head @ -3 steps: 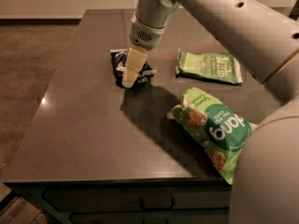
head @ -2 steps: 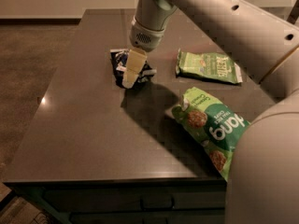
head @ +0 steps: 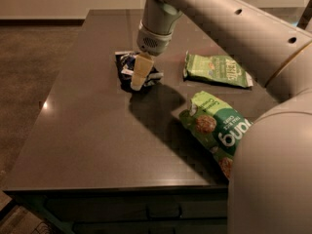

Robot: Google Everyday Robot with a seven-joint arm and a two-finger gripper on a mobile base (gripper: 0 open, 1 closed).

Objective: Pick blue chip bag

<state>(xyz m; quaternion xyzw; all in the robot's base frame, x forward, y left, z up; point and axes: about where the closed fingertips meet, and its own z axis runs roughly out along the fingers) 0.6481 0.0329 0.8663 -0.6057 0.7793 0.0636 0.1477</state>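
Gripper (head: 137, 82) down on the blue chip bag (head: 125, 66), toward the back left of the tabletop (head: 92, 135), much as it was a second ago. Its pale tip sits at the same spot on the crumpled navy foil, and the bag has not shifted. The flat light-green packet (head: 217, 69) to the right and the large green "dang" bag (head: 217, 130) nearer the front edge lie where they lay before. What differs is slight: the robot's pale body casing (head: 273, 179) fills a little more of the lower right corner than it did.

The arm (head: 229, 18) comes in from the upper right, runs leftward across the top, and bends at the wrist (head: 155, 30) to point steeply down, the tip leaning a touch to the left. The tip overlaps the bag's middle, with navy foil showing on both sides of it. From my station I cannot tell whether the gripper is spread or clamped on the bag; only one pale wedge shows. The bag lies on the tabletop, apart from both green bags.
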